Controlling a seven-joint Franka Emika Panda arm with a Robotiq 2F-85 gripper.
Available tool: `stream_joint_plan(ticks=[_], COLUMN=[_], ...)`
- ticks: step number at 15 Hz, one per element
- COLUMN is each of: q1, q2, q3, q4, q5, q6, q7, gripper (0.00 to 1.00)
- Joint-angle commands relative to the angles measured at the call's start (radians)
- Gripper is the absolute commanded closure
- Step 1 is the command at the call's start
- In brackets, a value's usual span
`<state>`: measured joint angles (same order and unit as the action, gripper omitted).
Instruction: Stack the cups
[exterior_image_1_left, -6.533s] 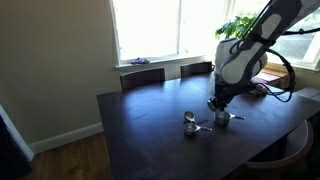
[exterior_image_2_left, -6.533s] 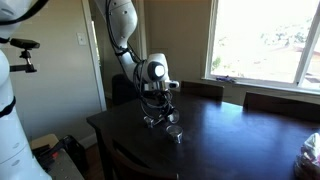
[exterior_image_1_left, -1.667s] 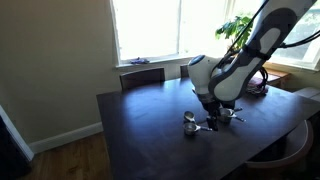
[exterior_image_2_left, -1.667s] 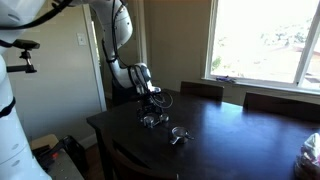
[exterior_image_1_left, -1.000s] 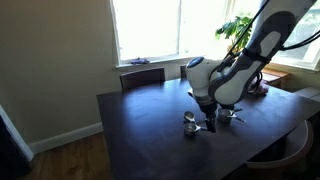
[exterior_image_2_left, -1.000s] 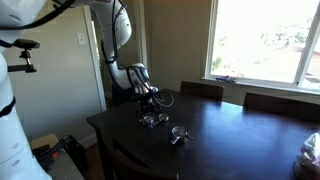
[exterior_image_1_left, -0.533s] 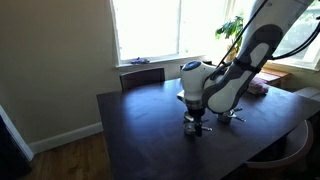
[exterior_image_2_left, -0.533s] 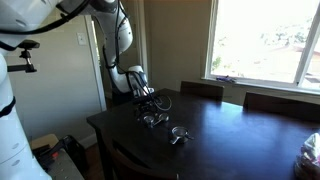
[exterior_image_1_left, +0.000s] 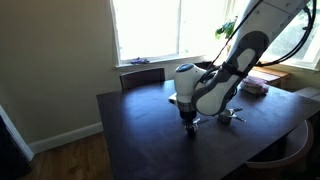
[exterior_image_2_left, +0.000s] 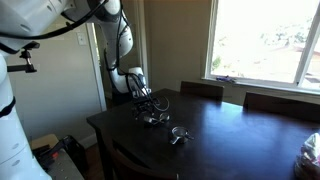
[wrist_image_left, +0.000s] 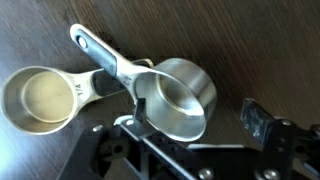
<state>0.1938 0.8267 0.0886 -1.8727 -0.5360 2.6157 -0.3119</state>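
In the wrist view two shiny silver cups lie on the dark table. The larger cup (wrist_image_left: 175, 97) has a handle running up to the left. The smaller cup (wrist_image_left: 38, 98) lies left of it, close beside that handle. My gripper (wrist_image_left: 195, 120) is open around the larger cup. That cup sits close against the left finger (wrist_image_left: 131, 122), with a gap to the right pad (wrist_image_left: 258, 118). In both exterior views the gripper (exterior_image_1_left: 191, 118) (exterior_image_2_left: 148, 112) is down at the table over this pair. Two stacked cups lie apart from them.
The dark wooden table (exterior_image_1_left: 140, 130) (exterior_image_2_left: 230, 140) has chairs (exterior_image_1_left: 142, 76) (exterior_image_2_left: 200, 89) along its window side. A pinkish stack (exterior_image_1_left: 255, 88) and a plant (exterior_image_1_left: 232, 28) stand behind the arm. A crinkly object (exterior_image_2_left: 312, 150) sits at one table corner.
Over the last few seconds the arm has swung away from the stacked cups to the pair, and the gripper now hides them in an exterior view. The jaws have opened.
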Motion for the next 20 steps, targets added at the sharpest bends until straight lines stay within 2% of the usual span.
stream_joint_plan(ticks=[1,5,10,14,20], q1=[-0.001,0.043,0.091,0.143,0.172], q2=[0.004,-0.037,-0.073,-0.094,-0.098], q3=[0.004,-0.049,-0.11,-0.163,-0.18], q4=[0.004,-0.049,-0.105,-0.14,-0.156], q5=[0.027,-0.01,-0.047,-0.098,-0.181], q6=[0.001,0.036,0.109,0.161,0.183], q7=[-0.042,0.031,0.116,0.208,0.263], gripper=[0.03,0.07,0.05,0.09,0.03])
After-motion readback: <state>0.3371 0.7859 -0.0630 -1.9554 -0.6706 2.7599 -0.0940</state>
